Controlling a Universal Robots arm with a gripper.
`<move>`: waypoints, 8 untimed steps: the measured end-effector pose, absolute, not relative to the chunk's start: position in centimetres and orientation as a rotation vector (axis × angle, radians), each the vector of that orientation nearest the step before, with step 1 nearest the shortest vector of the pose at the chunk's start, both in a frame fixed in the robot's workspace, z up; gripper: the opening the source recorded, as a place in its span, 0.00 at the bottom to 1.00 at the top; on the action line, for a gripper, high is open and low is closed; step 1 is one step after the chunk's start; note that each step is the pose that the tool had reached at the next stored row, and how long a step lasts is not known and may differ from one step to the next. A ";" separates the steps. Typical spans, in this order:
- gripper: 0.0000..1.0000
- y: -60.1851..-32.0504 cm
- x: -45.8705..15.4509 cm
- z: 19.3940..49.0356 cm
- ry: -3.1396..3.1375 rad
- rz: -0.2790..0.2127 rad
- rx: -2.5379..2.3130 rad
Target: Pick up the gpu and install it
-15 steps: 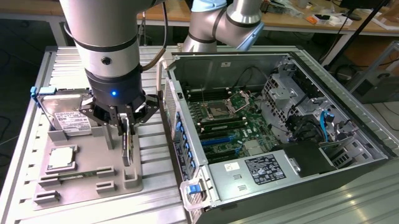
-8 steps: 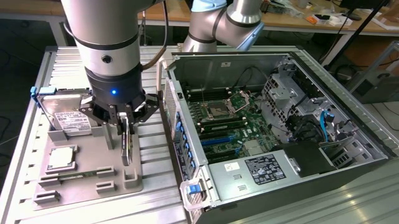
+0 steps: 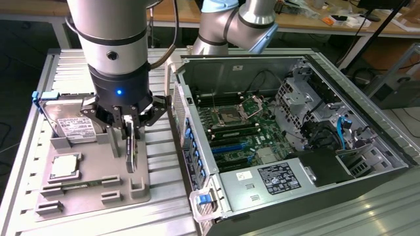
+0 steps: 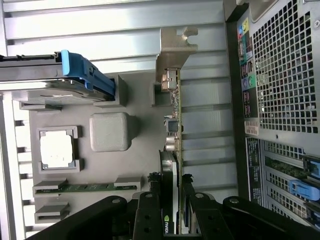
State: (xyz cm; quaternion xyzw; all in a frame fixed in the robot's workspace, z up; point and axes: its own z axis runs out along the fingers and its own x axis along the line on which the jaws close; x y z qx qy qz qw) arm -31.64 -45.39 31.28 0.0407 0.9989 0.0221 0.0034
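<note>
The gpu is a thin dark card with a silver end bracket, standing on edge over the grey parts tray. My gripper hangs straight down over it, shut on its upper edge. In the wrist view the gpu runs edge-on away from the gripper, with a black finger on each face. Its lower edge is clear above the tray. The open computer case lies just to the exterior view's right of the card.
On the tray lie a silver hard drive with a blue clip, a processor and a green memory stick. Inside the case sits the motherboard. The case's perforated rear panel is beside the card.
</note>
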 end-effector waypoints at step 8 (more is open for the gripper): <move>0.27 -45.4 -31.6 32.5 3.133 0.069 0.128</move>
